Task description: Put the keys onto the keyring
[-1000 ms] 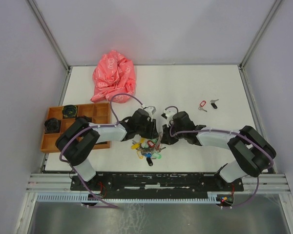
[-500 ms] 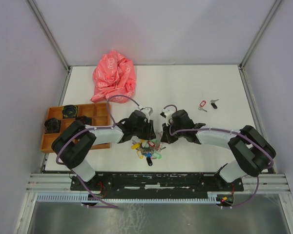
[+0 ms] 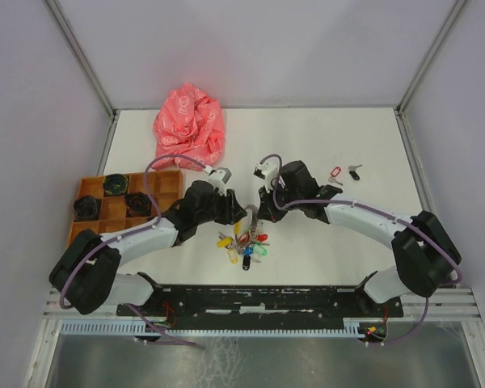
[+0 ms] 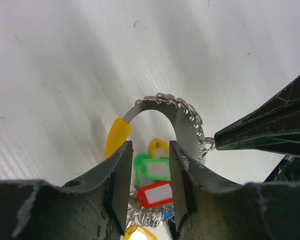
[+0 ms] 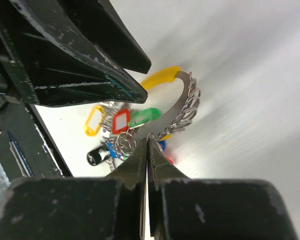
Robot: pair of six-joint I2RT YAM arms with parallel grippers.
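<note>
Keys [image 3: 344,173] lie loose far right on table [image 3: 323,137], not on keyring [image 4: 182,112] yet. Left gripper [image 4: 146,187] open, empty; right gripper [image 5: 146,150] pinched on small ring. Threading all left.

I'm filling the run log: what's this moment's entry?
left hand: open, empty | right hand: shut on small ring | keys: loose on table

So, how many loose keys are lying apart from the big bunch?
2: red-headed key and black-headed key, side by side on the table, right of the right gripper. None visibly hidden.
</note>
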